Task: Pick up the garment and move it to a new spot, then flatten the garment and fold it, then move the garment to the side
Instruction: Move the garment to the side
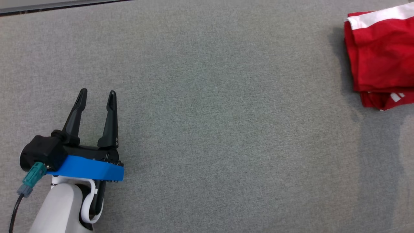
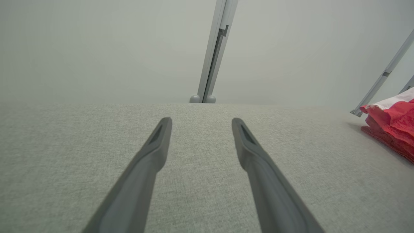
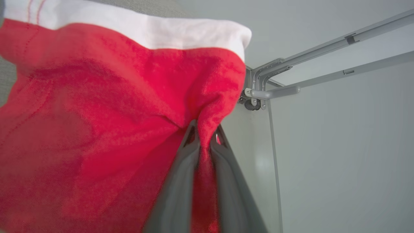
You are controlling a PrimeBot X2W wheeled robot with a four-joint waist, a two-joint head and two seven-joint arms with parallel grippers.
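Garment folded, at 2 o'clock from L gripper, well apart; long axis 12–6. L gripper splayed, empty. R gripper clenched on garment's edge, so R nearer.

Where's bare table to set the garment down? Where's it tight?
Free: the whole middle of the table, from the left gripper across to the garment and up to the far edge. Tight: the right edge, where the garment lies with the right gripper shut on it.
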